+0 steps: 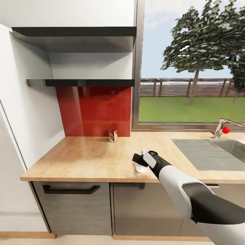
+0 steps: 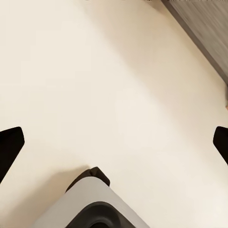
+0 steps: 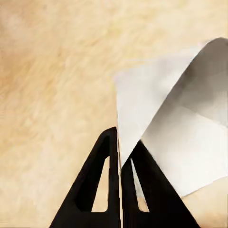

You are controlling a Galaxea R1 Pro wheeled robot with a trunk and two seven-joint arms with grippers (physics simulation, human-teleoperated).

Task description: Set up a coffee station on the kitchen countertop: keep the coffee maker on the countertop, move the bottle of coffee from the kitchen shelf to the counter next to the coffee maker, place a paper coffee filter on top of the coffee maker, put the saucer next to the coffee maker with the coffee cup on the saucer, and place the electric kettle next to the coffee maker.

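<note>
Here, the right gripper [image 3: 118, 142] has its black jaws pinched on the edge of a small white folded paper coffee filter [image 3: 175, 128] over the light wood-grain surface [image 1: 85, 156], left of the steel sink [image 1: 211, 153]. The left gripper [image 2: 114, 142] hangs with jaws spread wide over pale floor [image 2: 95, 71].

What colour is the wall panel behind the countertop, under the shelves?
Glossy red backsplash, clearest in the head view.

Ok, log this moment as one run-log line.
right gripper: shut on paper coffee filter | over kitchen countertop | left gripper: open, over floor
</note>
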